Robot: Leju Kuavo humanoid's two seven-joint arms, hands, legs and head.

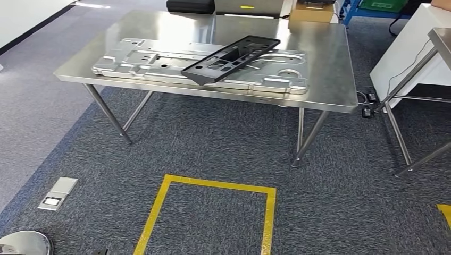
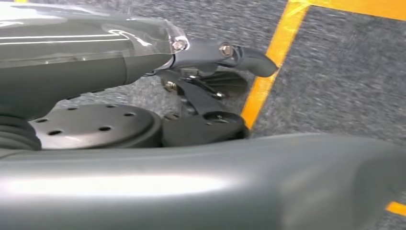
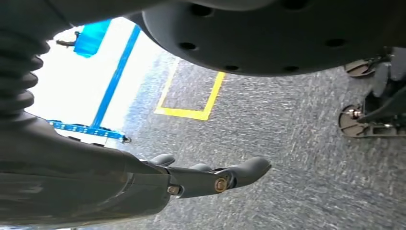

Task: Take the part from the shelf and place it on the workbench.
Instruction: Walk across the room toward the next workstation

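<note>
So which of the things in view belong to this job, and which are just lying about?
Job:
- black part, lying across the silver plate
- workbench

Lying about:
- silver plate
- cardboard box
- floor socket
- yellow tape square

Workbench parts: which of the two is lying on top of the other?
The black frame. It lies slantwise across the big silver plate, which sits flat on the workbench. The frame is dark and narrower; the plate is bare metal.
</note>
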